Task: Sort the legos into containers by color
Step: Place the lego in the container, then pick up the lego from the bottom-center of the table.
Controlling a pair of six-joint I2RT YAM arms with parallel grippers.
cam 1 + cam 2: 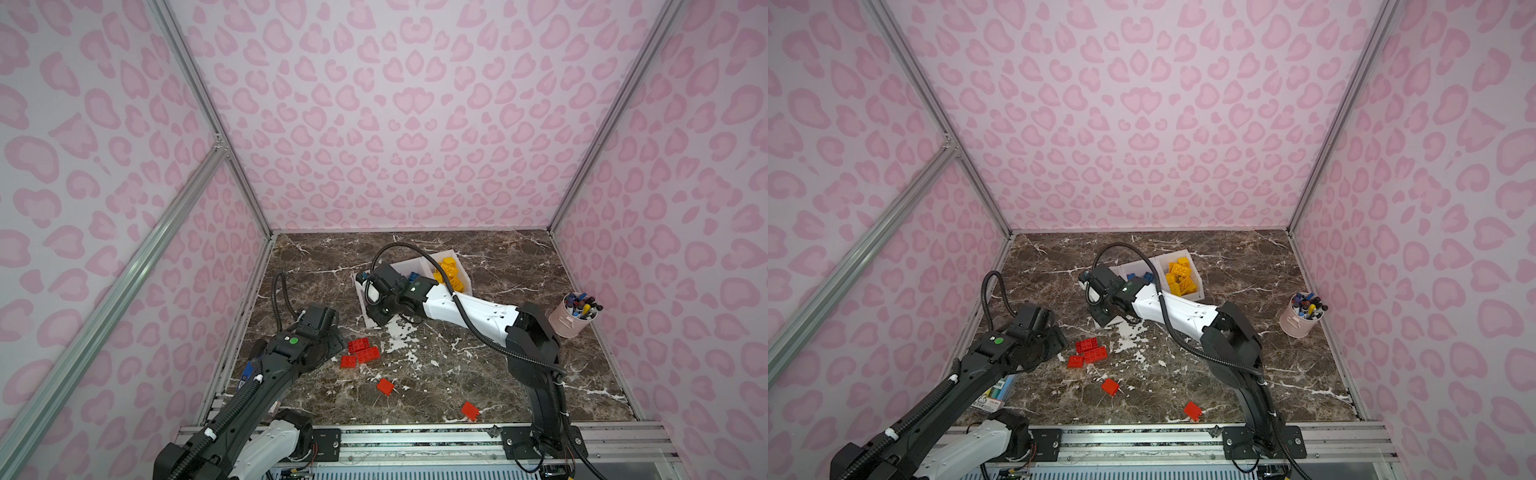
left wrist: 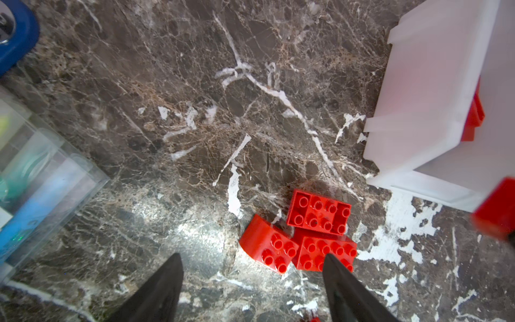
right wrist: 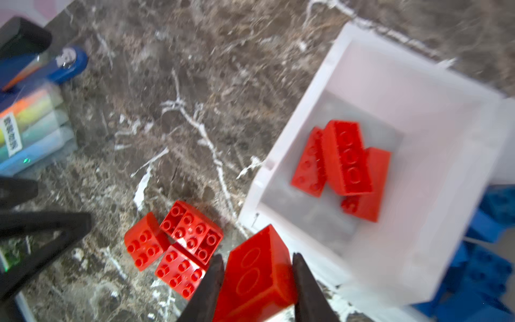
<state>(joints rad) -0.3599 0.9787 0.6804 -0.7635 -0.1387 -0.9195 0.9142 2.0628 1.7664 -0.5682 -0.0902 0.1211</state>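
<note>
Risk 1, short drop: the held brick [image 3: 259,278] hangs at the red bin's [image 3: 292,139] corner. I cannot tell whether it is over the rim or just outside. Let go here, it would likely strike the rim and tumble onto the table rather than join the three reds [image 3: 345,159] lying inside the bin.

Risk 2, slip: the brick sits tilted between the jaws, hollow underside towards the wrist camera, pinched on two smooth side walls only. A quick swing over the rim could twist it loose.

Risk 3, arms crowding: the left gripper [image 2: 252,256] hovers over the cluster [image 2: 317,214] of three red bricks on the table just beside the same bin corner. If both arms work that corner at once they may knock each other or the bin.

Tool: the right gripper [image 3: 257,258] is clenched on the held brick, with the jaws narrow and one pad on each side wall, touching nothing else. The left gripper is spread wide and empty, one tip over the cluster's edge; it touches nothing.

Remaining: the cluster, plus two strays [image 1: 385,386] [image 1: 470,411] well apart from the red bin.
</note>
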